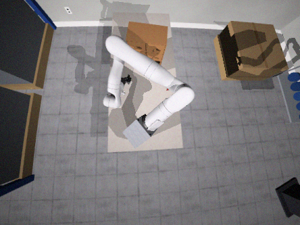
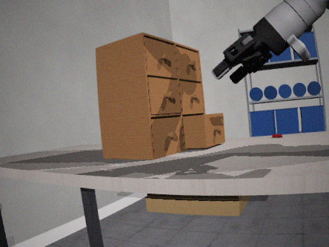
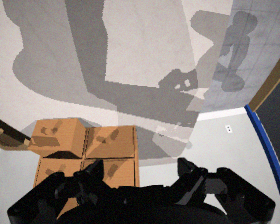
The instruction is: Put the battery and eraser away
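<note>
Gripper [image 2: 233, 69], fingers spread wide with nothing between them, hangs at about 2 o'clock of the small chest [image 2: 122, 98], probably free to go for an item. Bottom-right drawer [image 2: 207, 130] stands partly out, presumably readied for the eraser. A small red object [image 2: 277, 135], perhaps the eraser, lies at the table's [image 2: 178, 179] 3 o'clock; battery not discernible

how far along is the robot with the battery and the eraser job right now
Early. Done: the bottom right drawer of the small chest stands pulled out; the other five fronts look flush. In hand: nothing, the gripper hangs open in the air in front of the chest. Left: a small red item lies on the table; whether it is the eraser is unclear, and no battery shows. Both items, then closing drawers.
</note>
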You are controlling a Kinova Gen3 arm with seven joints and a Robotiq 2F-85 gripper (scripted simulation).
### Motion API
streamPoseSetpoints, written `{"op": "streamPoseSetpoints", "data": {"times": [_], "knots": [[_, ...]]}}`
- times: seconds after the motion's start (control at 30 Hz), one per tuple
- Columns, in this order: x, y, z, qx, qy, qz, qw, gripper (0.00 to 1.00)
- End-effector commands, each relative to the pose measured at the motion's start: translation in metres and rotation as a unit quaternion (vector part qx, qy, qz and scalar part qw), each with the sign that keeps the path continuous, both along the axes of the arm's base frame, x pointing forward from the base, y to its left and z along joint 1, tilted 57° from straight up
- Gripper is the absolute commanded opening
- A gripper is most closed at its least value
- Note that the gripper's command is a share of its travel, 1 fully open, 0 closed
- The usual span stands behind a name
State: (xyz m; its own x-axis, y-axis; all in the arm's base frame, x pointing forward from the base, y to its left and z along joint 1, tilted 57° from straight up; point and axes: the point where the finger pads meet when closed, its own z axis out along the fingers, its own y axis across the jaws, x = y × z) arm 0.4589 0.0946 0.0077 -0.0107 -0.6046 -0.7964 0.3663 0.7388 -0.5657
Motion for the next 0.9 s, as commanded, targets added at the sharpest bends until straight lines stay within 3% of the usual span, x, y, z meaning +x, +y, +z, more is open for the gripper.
{"op": "streamPoseSetpoints", "data": {"times": [0.0, 0.27, 0.6, 0.63, 0.87], "knots": [[0.000, -0.011, -0.014, -0.025, -0.013, 0.015, 0.999, 1.00], [0.013, -0.019, -0.015, -0.048, -0.063, 0.049, 0.996, 1.00], [0.015, -0.021, -0.015, -0.053, -0.071, 0.056, 0.994, 1.00], [0.015, -0.021, -0.015, -0.053, -0.071, 0.056, 0.994, 0.00], [0.015, -0.021, -0.015, -0.053, -0.071, 0.056, 0.994, 0.00]]}}
